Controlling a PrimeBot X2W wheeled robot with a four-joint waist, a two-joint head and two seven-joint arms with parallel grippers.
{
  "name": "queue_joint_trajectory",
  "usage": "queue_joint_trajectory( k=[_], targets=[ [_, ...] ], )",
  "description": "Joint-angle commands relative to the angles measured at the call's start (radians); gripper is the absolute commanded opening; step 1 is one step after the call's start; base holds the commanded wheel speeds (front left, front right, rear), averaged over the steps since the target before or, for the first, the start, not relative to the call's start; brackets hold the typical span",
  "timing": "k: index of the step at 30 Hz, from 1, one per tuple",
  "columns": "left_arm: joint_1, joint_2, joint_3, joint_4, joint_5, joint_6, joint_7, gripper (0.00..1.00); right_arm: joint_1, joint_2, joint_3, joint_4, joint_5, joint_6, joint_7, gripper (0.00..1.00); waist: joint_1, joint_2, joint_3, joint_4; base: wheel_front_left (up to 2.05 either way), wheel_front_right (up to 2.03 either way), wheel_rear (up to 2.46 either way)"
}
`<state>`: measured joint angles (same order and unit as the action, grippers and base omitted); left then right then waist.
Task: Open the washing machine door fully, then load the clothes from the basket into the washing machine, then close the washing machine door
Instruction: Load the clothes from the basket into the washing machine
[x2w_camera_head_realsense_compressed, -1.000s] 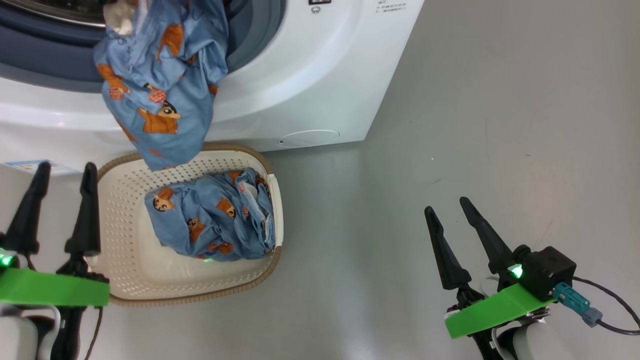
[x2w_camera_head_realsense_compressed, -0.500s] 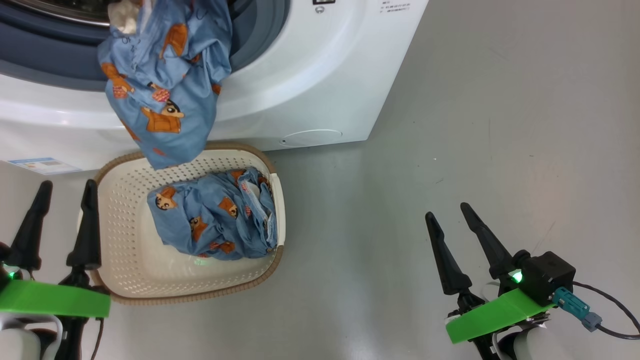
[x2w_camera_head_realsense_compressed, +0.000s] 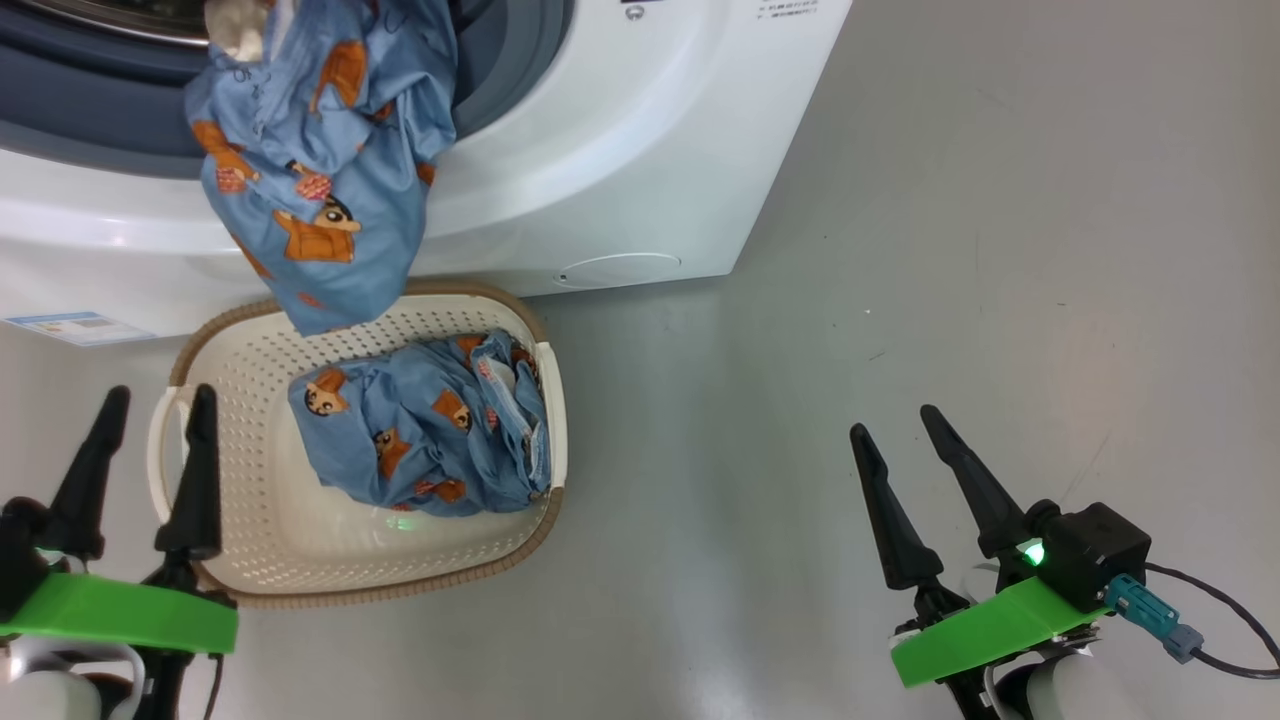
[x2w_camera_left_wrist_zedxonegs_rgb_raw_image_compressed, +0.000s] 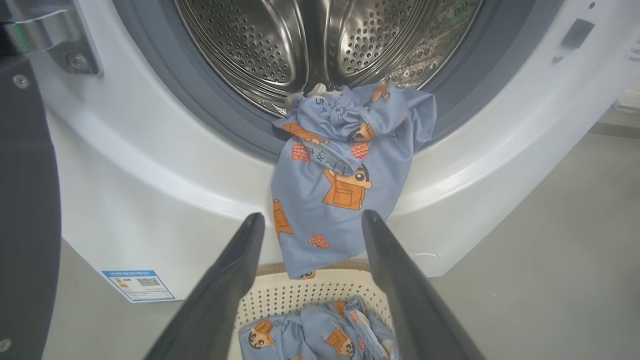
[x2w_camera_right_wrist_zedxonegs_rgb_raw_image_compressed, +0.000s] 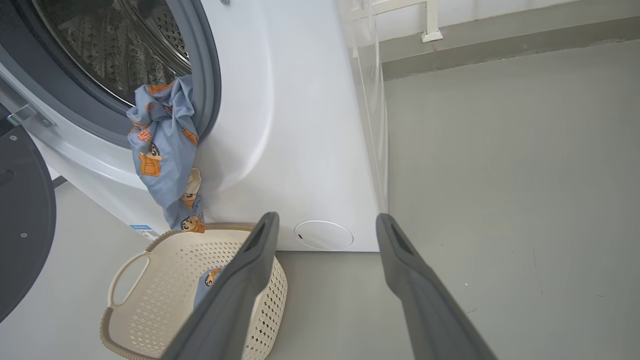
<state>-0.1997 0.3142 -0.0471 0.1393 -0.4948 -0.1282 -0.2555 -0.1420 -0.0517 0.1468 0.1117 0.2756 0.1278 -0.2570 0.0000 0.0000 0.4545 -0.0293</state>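
Note:
The white washing machine (x2w_camera_head_realsense_compressed: 620, 150) stands with its black door (x2w_camera_left_wrist_zedxonegs_rgb_raw_image_compressed: 25, 200) swung open to the left. One light blue piece of the clothes (x2w_camera_head_realsense_compressed: 320, 170) hangs out of the steel drum (x2w_camera_left_wrist_zedxonegs_rgb_raw_image_compressed: 260, 45) over the grey gasket, its lower end dangling above the basket (x2w_camera_head_realsense_compressed: 260, 530). A small white garment (x2w_camera_head_realsense_compressed: 235, 35) sits at its top. A second blue piece (x2w_camera_head_realsense_compressed: 425, 430) lies bunched in the basket's right half. My left gripper (x2w_camera_head_realsense_compressed: 160, 395) is open beside the basket's left handle (x2w_camera_head_realsense_compressed: 158, 440), holding nothing. My right gripper (x2w_camera_head_realsense_compressed: 892, 420) is open over bare floor, far right of the basket.
The round service flap (x2w_camera_head_realsense_compressed: 620, 270) and the blue sticker (x2w_camera_head_realsense_compressed: 65, 327) mark the washer's low front. Grey floor (x2w_camera_head_realsense_compressed: 1000, 250) stretches to the right. A cable (x2w_camera_head_realsense_compressed: 1230, 620) trails from my right wrist. In the right wrist view a wall base (x2w_camera_right_wrist_zedxonegs_rgb_raw_image_compressed: 500, 35) runs behind the machine.
My left gripper has drawn back toward the bottom of the head view, uncovering the basket's left handle. The camera shifted slightly. The clothes and the right gripper stay put.

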Motion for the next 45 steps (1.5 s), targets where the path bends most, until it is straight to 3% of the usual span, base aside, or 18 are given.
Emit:
queue_joint_trajectory(
  k=[1, 12, 27, 45],
  targets=[
    [-0.012, 0.031, 0.029, -0.019, 0.015, -0.002, -0.006, 1.0, 0.008, 0.001, 0.026, -0.024, -0.007, 0.003, -0.005, 1.0, 0.0, 0.0, 0.002, -0.002, 0.0, 0.0, 0.0],
    [-0.089, 0.046, -0.038, 0.001, 0.016, -0.002, -0.006, 1.0, 0.004, 0.001, 0.04, -0.025, 0.003, 0.003, -0.005, 1.0, 0.0, 0.0, 0.015, -0.027, 0.0, 0.0, 0.0],
    [-0.262, 0.094, -0.122, 0.134, -0.004, -0.002, -0.003, 1.0, 0.003, 0.001, 0.063, -0.047, 0.017, 0.003, -0.005, 1.0, 0.0, 0.0, 0.073, -0.085, 0.0, 0.0, 0.0],
    [-0.414, 0.158, -0.113, 0.283, -0.047, -0.002, 0.011, 1.0, 0.003, 0.001, 0.083, -0.1, 0.043, 0.003, -0.005, 1.0, 0.0, 0.0, 0.212, -0.151, 0.0, 0.0, 0.0]
  ],
)
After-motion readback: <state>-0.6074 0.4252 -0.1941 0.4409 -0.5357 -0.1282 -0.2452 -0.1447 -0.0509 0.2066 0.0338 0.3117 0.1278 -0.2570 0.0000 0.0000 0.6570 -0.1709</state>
